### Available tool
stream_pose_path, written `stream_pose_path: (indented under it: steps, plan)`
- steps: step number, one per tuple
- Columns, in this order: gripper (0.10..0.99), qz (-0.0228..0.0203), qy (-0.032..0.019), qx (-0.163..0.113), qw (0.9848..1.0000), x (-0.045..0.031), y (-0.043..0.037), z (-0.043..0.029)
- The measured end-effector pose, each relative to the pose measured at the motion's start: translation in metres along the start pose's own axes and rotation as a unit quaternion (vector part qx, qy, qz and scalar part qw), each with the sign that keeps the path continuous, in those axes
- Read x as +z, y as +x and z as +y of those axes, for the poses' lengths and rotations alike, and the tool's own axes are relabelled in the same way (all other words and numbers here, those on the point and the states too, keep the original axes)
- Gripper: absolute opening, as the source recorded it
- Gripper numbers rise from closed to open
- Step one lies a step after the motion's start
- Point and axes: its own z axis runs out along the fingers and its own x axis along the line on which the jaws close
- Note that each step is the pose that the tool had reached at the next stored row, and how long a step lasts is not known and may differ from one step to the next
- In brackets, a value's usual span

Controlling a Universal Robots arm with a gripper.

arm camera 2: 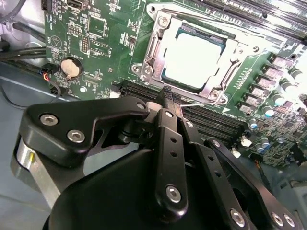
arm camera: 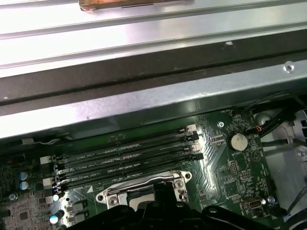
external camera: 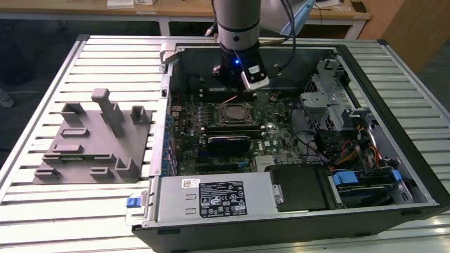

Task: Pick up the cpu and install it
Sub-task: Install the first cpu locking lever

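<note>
Gripper (arm camera 2: 169,96) above the motherboard (external camera: 274,137), jaws pressed together, holding nothing — the cpu (arm camera 2: 193,58) lies seated in the metal-framed socket (arm camera 2: 156,45), just beyond the gripper.

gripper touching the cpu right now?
Apart. The second wrist view shows bare board and slots between the gripper and the cpu, which sits in its socket.

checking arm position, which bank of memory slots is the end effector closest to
The bank directly beneath the end effector, on its side of the socket. The other bank lies across the socket, away from it.
</note>
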Motion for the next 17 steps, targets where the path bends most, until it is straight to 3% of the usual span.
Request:
stream_pose_path:
  steps: [7,17]
  plan:
    - [0.106,-0.0008,0.0037,0.000,1.0000,0.0041,0.0022,0.0077]
    - [0.106,-0.0030,0.0040,0.000,1.0000,0.0106,0.0039,0.0108]
